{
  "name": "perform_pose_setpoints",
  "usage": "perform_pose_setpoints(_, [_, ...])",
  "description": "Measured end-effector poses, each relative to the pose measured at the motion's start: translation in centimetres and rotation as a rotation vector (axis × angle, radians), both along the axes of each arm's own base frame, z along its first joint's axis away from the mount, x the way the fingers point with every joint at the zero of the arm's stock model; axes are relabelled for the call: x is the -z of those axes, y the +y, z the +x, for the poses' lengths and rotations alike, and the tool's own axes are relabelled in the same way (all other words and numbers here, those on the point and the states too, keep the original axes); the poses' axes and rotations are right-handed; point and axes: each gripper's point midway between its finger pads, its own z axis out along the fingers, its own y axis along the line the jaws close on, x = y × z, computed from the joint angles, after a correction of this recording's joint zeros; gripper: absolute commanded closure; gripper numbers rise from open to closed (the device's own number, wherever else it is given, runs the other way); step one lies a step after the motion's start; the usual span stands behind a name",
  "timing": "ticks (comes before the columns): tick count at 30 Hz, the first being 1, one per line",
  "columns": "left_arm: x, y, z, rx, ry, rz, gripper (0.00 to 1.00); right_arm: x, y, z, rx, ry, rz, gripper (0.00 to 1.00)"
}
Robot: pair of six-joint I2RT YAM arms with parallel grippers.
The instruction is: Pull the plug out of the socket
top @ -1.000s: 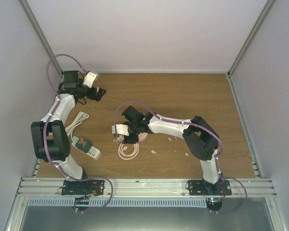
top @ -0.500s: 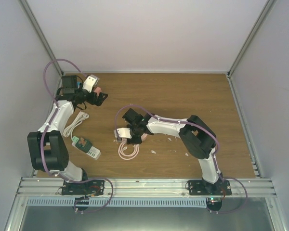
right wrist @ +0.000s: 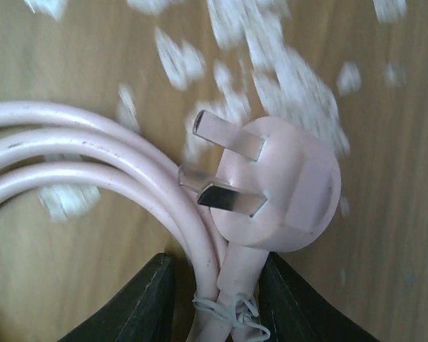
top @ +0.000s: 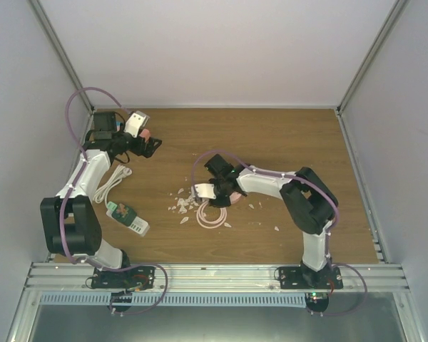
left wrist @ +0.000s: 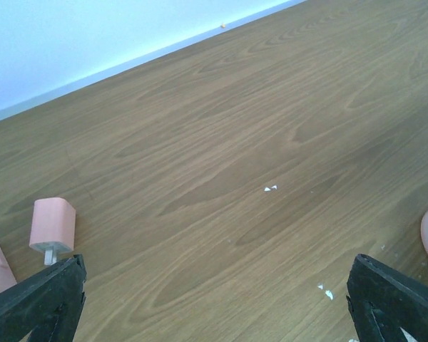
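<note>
Nearest you, beside the left arm's base, lies what looks like a green-and-white socket strip point(top: 128, 218); the top view is too coarse to be sure. It is well apart from the pink plug point(right wrist: 292, 192). At mid-table your right gripper point(right wrist: 215, 265) is part open around the plug's neck, with a strand of the pink cable point(right wrist: 71, 142) alongside. The plug's prongs are bare, and white crumbs point(right wrist: 292, 78) lie around it. Farther back on the left, your left gripper point(left wrist: 215, 265) hovers with jaws spread wide, holding nothing, near a small pink block point(left wrist: 52, 222).
</note>
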Motion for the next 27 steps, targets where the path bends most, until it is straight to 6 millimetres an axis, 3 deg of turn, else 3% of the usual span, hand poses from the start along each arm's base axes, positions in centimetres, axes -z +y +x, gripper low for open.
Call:
perform_pose_setpoints(7, [0.0, -0.7, -0.4, 0.016, -0.001, 0.0, 0.01, 0.0, -5.5, 2.7, 0.064, -0.022, -0.035, 0.65])
perform_pose_setpoints(19, [0.0, -0.9, -0.4, 0.018, -0.001, 0.003, 0.01, -0.1, -11.5, 5.2, 0.072, -0.108, -0.094, 0.64])
perform_pose_setpoints(27, [0.2, -0.9, -0.5, 0.02, 0.002, 0.003, 0.01, -0.2, -14.8, 7.1, 0.101, -0.136, -0.115, 0.54])
